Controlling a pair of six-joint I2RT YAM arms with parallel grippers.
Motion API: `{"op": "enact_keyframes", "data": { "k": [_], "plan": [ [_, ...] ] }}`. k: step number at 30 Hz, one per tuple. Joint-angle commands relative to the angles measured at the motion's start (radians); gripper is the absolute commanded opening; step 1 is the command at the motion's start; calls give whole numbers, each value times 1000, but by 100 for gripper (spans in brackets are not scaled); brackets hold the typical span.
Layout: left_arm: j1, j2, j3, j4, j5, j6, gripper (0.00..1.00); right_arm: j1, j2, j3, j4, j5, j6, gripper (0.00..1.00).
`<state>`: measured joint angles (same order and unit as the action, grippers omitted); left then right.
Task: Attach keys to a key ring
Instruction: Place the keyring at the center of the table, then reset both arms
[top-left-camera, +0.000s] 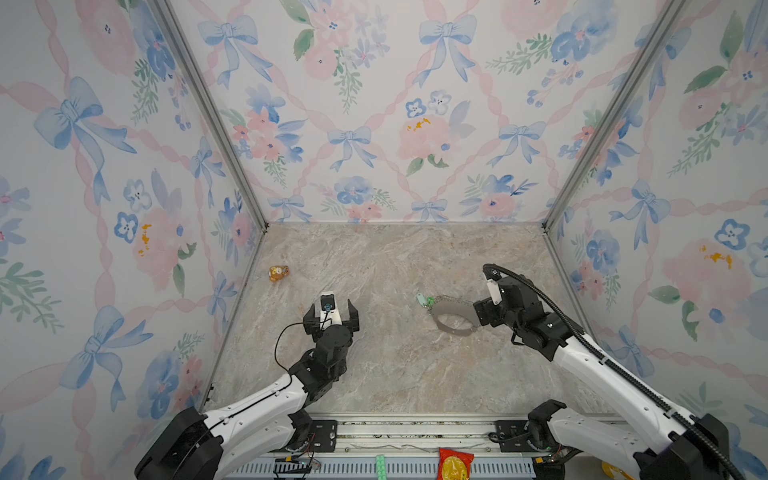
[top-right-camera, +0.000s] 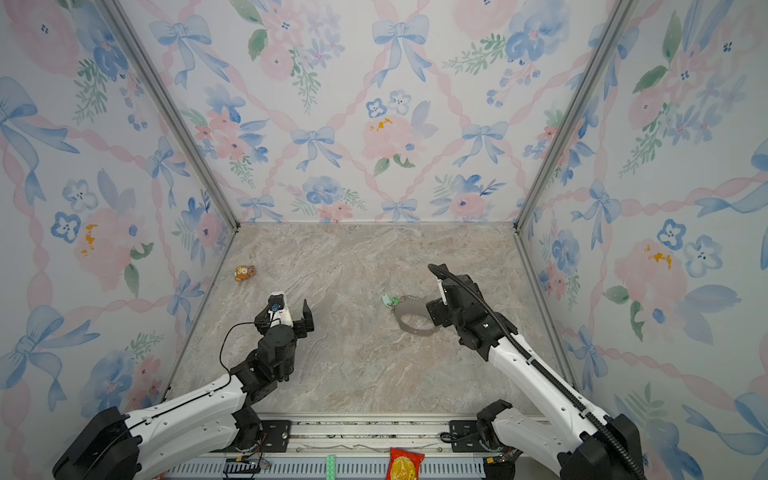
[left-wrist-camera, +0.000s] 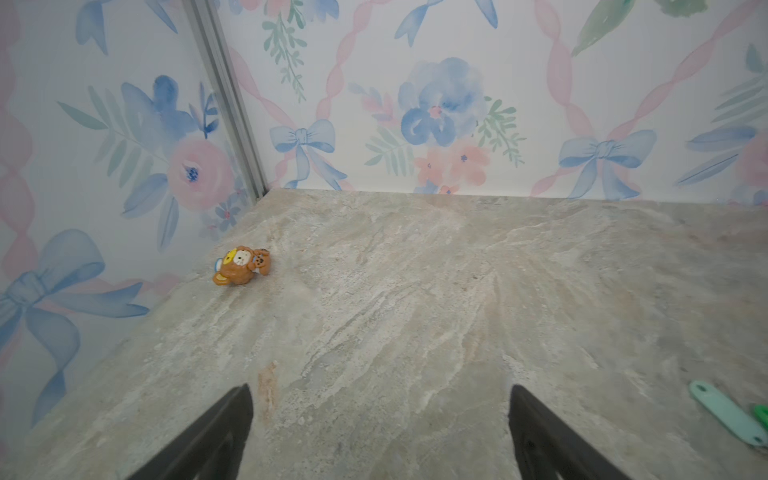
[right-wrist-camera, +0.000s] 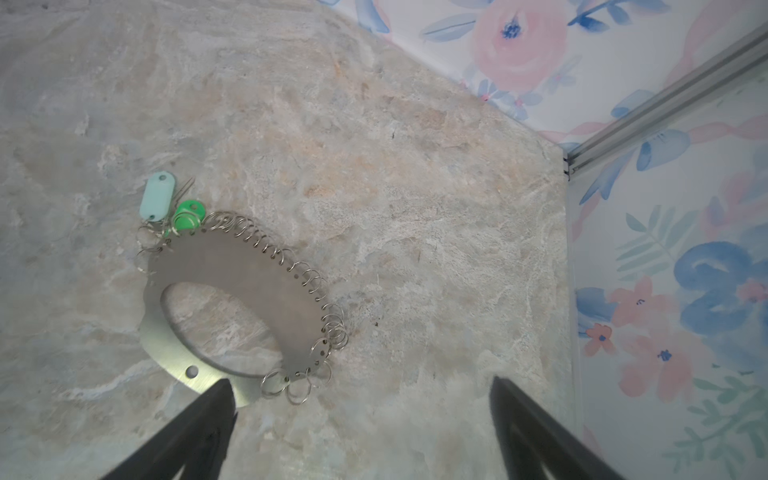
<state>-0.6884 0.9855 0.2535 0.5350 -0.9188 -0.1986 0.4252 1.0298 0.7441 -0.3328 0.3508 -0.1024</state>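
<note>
Left gripper (top-left-camera: 331, 307): jaws wide apart, empty, above bare table (top-left-camera: 395, 374).
Right gripper (right-wrist-camera: 360, 382): jaws spread, nothing between them; one finger overlaps the near edge of the key ring (right-wrist-camera: 249, 270), contact unclear.
Key ring: flat on the table, right of centre.
Mint-tagged key (right-wrist-camera: 156, 201) and green key (right-wrist-camera: 188, 216): among the small rings at its far end.
Bear (top-left-camera: 278, 273): far left, by the wall.
</note>
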Motion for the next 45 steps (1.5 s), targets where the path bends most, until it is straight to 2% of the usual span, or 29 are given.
{"op": "enact_keyframes", "data": {
  "k": [1, 3, 6, 9, 10, 12, 15, 18, 20, 21, 22, 25, 26, 27, 28, 30, 33, 45],
  "plan": [
    [61, 92, 16, 166, -75, 129, 98, -120, 40, -96, 277, -28, 58, 97],
    [94, 129, 33, 184, -61, 155, 98, -165, 80, -156, 383, -32, 53, 97],
    [172, 166, 9, 273, 41, 208, 98, -191, 156, -221, 530, -34, 45, 97],
    [278, 235, -43, 390, 162, 197, 98, -200, 237, -293, 742, -60, 25, 97],
    [308, 268, -70, 455, 199, 196, 98, -207, 272, -315, 820, -88, 14, 97],
    [345, 323, -103, 603, 249, 246, 98, -206, 286, -300, 813, -143, -31, 97],
    [393, 366, -108, 687, 397, 309, 98, -217, 298, -355, 971, -228, -77, 97],
    [441, 403, -73, 671, 546, 291, 98, -245, 324, -371, 1057, -305, -88, 97],
    [462, 413, -51, 647, 626, 272, 98, -294, 386, -399, 1199, -401, -52, 97],
    [476, 418, -66, 674, 673, 253, 98, -322, 405, -409, 1243, -408, -16, 97],
    [496, 453, -96, 768, 734, 249, 98, -360, 397, -407, 1209, -431, 12, 97],
    [561, 585, -128, 970, 672, 156, 98, -396, 492, -414, 1316, -441, 53, 97],
    [566, 583, -110, 940, 648, 140, 98, -395, 539, -394, 1354, -438, 69, 97],
    [580, 546, -61, 777, 662, 118, 98, -409, 519, -370, 1266, -435, 77, 97],
    [580, 550, -51, 754, 661, 120, 98, -417, 501, -339, 1174, -401, 94, 97],
    [578, 576, -70, 840, 665, 132, 98, -410, 529, -355, 1266, -346, 113, 97],
    [578, 573, -71, 835, 666, 131, 98, -409, 512, -345, 1214, -340, 106, 97],
    [578, 570, -71, 836, 667, 133, 98, -405, 518, -348, 1232, -333, 106, 97]
  ]
}}
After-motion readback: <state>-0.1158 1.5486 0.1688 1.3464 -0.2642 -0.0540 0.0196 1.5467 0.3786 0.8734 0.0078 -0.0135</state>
